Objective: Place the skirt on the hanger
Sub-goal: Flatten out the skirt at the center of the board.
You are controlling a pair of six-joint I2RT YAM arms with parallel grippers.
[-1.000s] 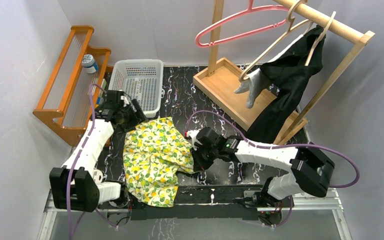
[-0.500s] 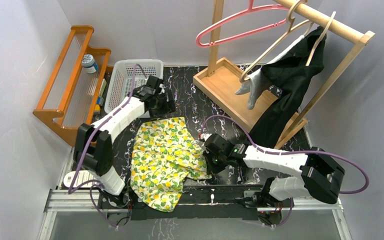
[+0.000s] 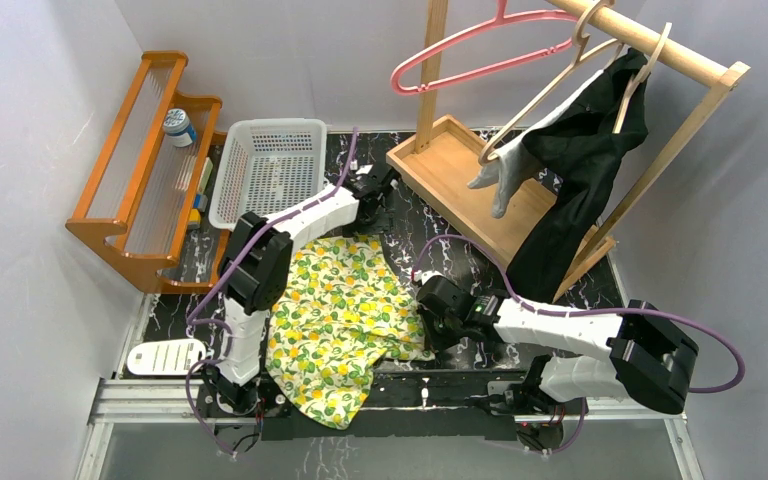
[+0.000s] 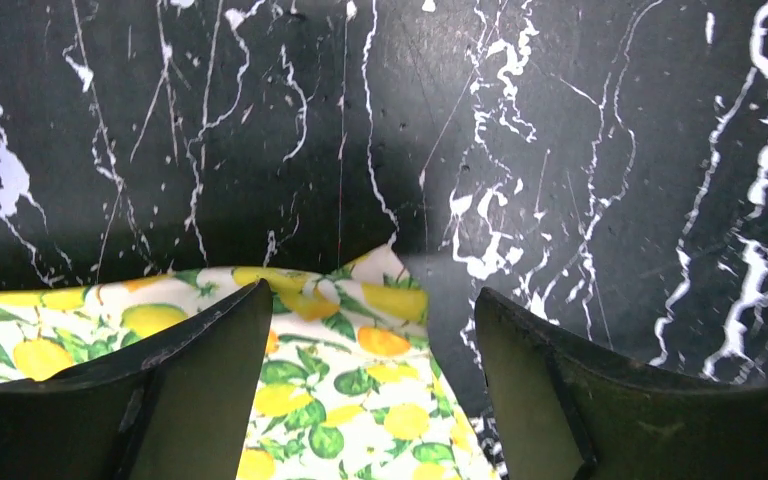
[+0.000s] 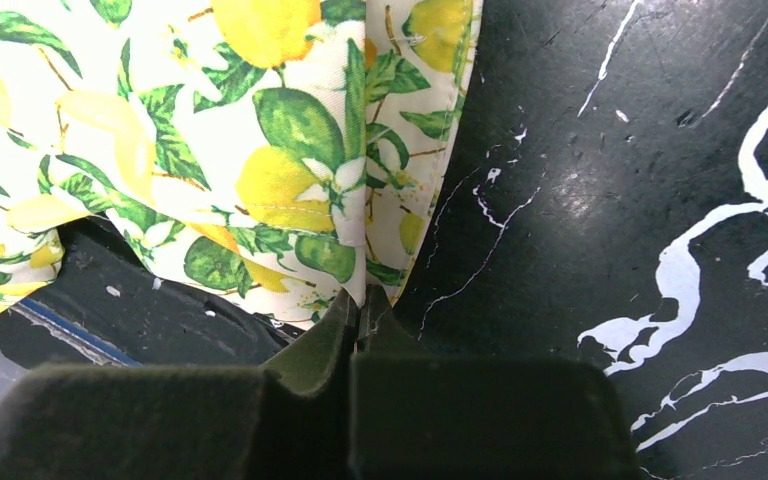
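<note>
The lemon-print skirt [image 3: 335, 315] lies flat on the black marble table. My right gripper [image 3: 430, 322] is shut on the skirt's right edge [image 5: 360, 270], pinching the hem low on the table. My left gripper [image 3: 372, 190] is open just beyond the skirt's far corner [image 4: 380, 275], with the jaws standing wide on either side of the corner and nothing held. A pink hanger [image 3: 480, 45] and wooden hangers [image 3: 550, 90] hang on the wooden rail at the back right.
A white basket [image 3: 270, 168] and an orange rack [image 3: 145, 165] stand at the back left. The wooden stand's hangers hold a grey glove [image 3: 500, 175] and a black garment [image 3: 580, 160]. A white remote [image 3: 165, 357] lies near left.
My left arm has swung right from the basket to the skirt's far corner. My right gripper has dragged the skirt's edge rightward and nearer.
</note>
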